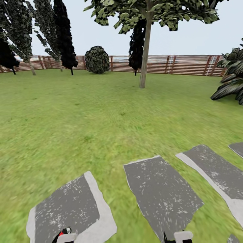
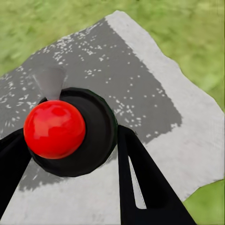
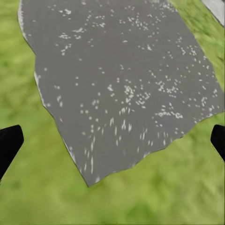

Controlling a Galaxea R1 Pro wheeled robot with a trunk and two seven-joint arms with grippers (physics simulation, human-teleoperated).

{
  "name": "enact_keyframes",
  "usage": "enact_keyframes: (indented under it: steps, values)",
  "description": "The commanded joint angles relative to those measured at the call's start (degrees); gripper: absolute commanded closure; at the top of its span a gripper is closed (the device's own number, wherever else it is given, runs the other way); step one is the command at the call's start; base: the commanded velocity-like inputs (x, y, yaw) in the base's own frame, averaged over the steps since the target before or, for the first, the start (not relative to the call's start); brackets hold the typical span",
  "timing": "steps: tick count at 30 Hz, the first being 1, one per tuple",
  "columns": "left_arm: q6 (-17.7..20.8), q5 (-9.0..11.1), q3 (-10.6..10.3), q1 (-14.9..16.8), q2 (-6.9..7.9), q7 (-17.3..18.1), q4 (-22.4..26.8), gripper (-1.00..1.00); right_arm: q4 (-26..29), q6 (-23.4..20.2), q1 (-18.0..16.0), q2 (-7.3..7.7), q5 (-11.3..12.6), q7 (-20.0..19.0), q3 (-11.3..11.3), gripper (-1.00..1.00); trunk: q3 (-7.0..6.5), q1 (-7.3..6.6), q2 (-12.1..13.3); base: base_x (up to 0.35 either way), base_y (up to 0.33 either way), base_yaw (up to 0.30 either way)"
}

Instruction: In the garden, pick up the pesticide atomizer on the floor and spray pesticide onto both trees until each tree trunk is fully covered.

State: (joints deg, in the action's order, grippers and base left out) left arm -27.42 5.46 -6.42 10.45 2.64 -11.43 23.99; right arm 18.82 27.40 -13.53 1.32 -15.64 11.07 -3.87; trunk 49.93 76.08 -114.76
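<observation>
Green lawn (image 1: 84, 111) ahead, the atomizer (image 2: 63, 133) already clamped in the left jaws, right jaws wide and empty, tree trunk (image 1: 145, 57) far off, unsprayed.

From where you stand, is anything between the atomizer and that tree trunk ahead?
Nothing visible: only open grass lies between the atomizer in the left pincer and the tree trunk. The spiky plant stands aside, right.
</observation>
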Motion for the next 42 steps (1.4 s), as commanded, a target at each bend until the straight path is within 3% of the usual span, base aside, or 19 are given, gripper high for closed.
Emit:
enact_keyframes:
  steps: [1, 42]
  values:
    - [0.0, -0.01, 0.0, 0.0, 0.0, -0.02, 0.01, 1.0, -0.01, 0.01, 0.0, 0.0, 0.0, 0.0, 0.0, -1.0, 0.0, 0.0, 0.0, 0.338, 0.0, 0.004]
    - [0.0, -0.01, -0.07, 0.01, 0.0, 0.0, 0.01, 1.0, -0.01, 0.02, 0.0, 0.0, 0.01, 0.0, 0.04, -1.0, 0.0, 0.0, 0.0, 0.338, 0.0, 0.0]
